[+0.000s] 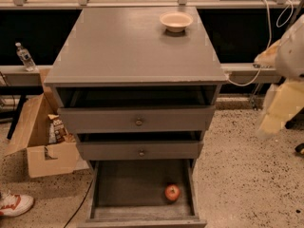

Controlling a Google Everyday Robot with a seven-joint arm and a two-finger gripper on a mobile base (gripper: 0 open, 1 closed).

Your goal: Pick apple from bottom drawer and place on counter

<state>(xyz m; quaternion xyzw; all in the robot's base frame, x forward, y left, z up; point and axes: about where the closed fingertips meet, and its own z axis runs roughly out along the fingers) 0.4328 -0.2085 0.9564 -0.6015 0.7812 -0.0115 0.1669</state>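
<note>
The apple [172,192] is small, red and round, and lies on the floor of the bottom drawer [123,184], toward its front right. This drawer is pulled open. The counter [128,46] is the flat grey top of the cabinet. My gripper [280,110] shows as a pale cream shape at the right edge of the camera view. It is beside the cabinet higher than the counter, well above and to the right of the apple. It holds nothing that I can see.
A cream bowl [176,21] stands at the back right of the counter. The two upper drawers [137,121] are partly open. An open cardboard box [42,141] and a shoe [14,204] are on the floor to the left. A water bottle [24,56] stands on the left ledge. Cables [266,37] hang at the right.
</note>
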